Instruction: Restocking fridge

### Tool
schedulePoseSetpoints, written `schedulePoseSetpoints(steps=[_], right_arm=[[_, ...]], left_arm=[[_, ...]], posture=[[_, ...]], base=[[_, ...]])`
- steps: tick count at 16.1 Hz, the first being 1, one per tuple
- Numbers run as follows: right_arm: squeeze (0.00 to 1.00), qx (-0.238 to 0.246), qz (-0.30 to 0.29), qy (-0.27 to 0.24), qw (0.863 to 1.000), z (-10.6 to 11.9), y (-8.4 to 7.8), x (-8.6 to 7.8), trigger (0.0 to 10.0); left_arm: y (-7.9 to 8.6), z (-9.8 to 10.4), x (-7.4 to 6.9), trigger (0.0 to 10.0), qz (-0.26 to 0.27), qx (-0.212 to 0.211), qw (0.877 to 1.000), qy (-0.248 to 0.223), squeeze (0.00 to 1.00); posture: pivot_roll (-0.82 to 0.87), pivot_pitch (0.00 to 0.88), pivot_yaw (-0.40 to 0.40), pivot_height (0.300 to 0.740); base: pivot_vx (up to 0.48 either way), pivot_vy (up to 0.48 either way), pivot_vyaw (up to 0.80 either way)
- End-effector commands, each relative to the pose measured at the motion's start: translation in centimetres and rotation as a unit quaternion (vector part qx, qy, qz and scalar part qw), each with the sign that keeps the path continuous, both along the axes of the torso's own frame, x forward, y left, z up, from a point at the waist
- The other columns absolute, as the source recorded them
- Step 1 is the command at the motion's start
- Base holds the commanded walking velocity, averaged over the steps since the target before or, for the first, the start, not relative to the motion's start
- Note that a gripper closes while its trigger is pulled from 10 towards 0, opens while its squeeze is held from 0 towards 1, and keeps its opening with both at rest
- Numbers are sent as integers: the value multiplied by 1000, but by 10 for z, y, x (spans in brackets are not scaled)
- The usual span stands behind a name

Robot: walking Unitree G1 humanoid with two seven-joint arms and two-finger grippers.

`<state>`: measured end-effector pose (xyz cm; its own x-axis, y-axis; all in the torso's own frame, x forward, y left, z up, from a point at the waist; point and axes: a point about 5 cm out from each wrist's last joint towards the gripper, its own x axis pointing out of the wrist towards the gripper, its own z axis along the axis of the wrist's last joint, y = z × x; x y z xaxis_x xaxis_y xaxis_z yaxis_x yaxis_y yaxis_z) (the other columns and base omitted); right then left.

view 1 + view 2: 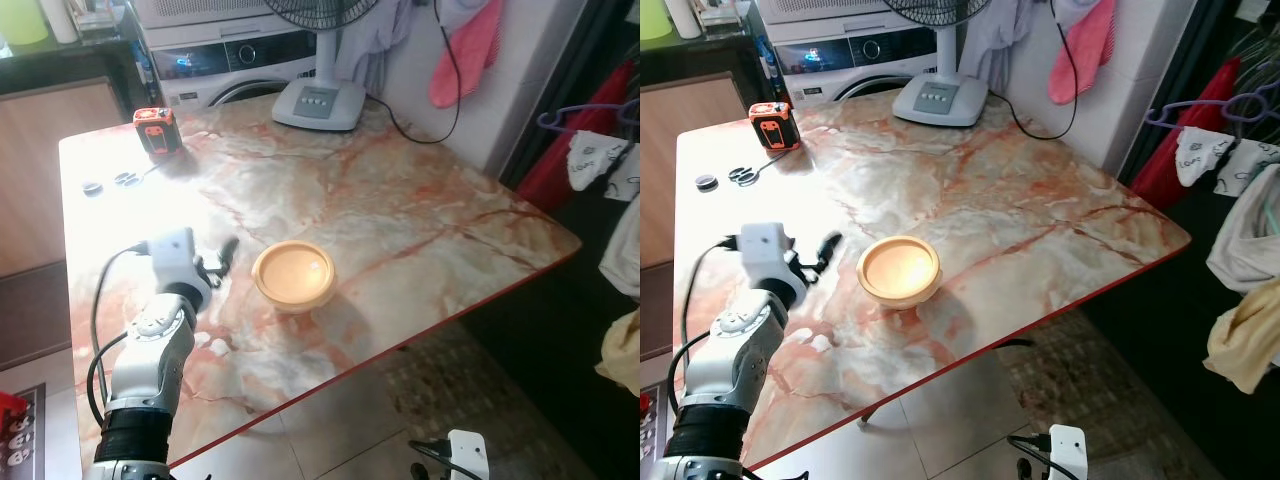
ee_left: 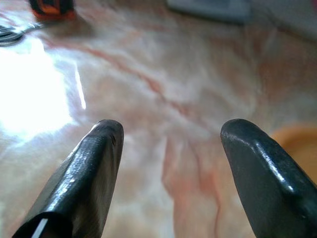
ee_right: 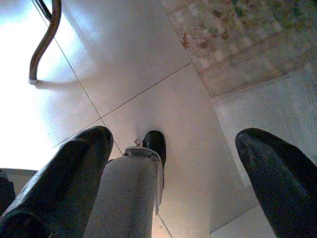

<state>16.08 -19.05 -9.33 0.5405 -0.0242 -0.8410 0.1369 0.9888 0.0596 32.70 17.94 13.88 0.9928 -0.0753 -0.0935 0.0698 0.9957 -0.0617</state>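
I see a round pale-orange bowl upright on the marble tabletop, no long axis, left gripper beside it, jaws open, right gripper hanging over floor, jaws open

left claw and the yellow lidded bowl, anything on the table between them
Nothing: in the left eye view, bare marble table separates the open left claw from the bowl. The left wrist view shows the same.
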Motion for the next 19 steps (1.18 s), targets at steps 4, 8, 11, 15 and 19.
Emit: schedulePoseSetpoints(steps=[4, 8, 11, 15, 19], right_arm=[[0, 0, 2, 5, 1000, -1, -1, -1, 10000], [0, 2, 1, 4, 1000, 0, 0, -1, 10000], [0, 1, 3, 3, 1000, 0, 0, 0, 10000], [0, 1, 6, 4, 1000, 0, 0, 0, 10000], [0, 1, 6, 4, 1000, 0, 0, 0, 10000]], left_arm=[[0, 14, 6, 10000, -5, 124, 992, -19, 0], [-7, 6, 5, 10000, -38, 138, 990, -16, 0], [-18, 13, 8, 10000, -72, 117, 990, -39, 0], [-21, 8, 9, 10000, -82, 147, 985, -29, 0], [-29, -3, 7, 10000, -103, 151, 983, -9, 0]], posture=[[-111, 42, -31, 740], [-113, 41, -31, 740], [-112, 39, -31, 740], [-111, 40, -31, 740], [-111, 40, -31, 740]], base=[[0, 0, 0], [0, 0, 0], [0, 0, 0], [0, 0, 0], [0, 0, 0]])
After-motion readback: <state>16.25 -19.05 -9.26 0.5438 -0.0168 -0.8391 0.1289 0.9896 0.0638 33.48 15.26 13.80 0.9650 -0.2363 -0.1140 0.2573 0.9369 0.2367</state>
